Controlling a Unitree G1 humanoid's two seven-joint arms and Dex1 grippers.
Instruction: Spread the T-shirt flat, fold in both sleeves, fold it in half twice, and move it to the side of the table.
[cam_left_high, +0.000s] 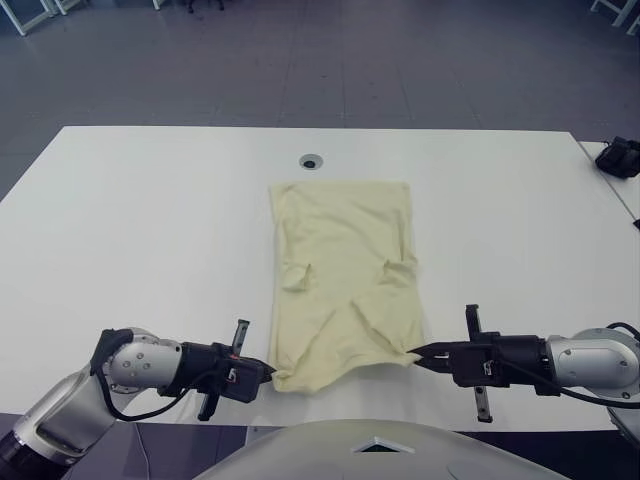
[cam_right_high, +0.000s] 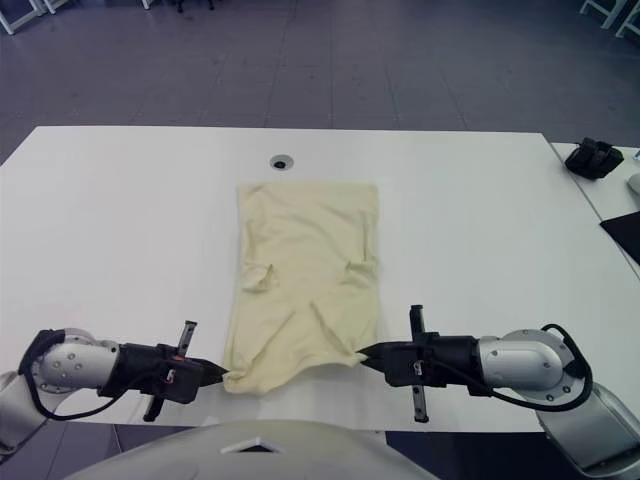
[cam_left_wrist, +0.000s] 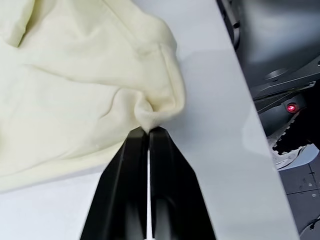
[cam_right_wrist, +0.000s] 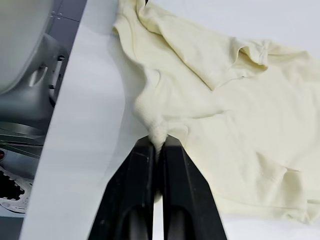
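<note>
Nearest, at the table's front edge, the left gripper (cam_left_high: 268, 375) and the right gripper (cam_left_high: 415, 352) point inward at each other, each at one near corner of the pale yellow cotton T-shirt (cam_left_high: 345, 280). The shirt lies as a long narrow rectangle down the middle of the white rectangular table (cam_left_high: 150, 230). Its far edge is straight and flat, just short of the small round grey cable hole (cam_left_high: 311, 160) in the tabletop. Both sleeves are turned inward and rest as small rumpled flaps on the body of the shirt, and a few creases run across its lower half.

From the head views the fingertips meet the cloth, but the grip itself is too small to judge. The wrist views settle it. The left wrist view shows the two black fingers (cam_left_wrist: 162, 165) pressed together with a puckered knot of fabric caught at their tips, the corner resting on the table close to its edge. The right wrist view shows that arm's fingers likewise closed on a gathered corner, with the shirt spreading away beyond and both folded sleeves showing.

A small black object (cam_left_high: 622, 157) sits on a neighbouring white surface to the right, well apart from the shirt.
</note>
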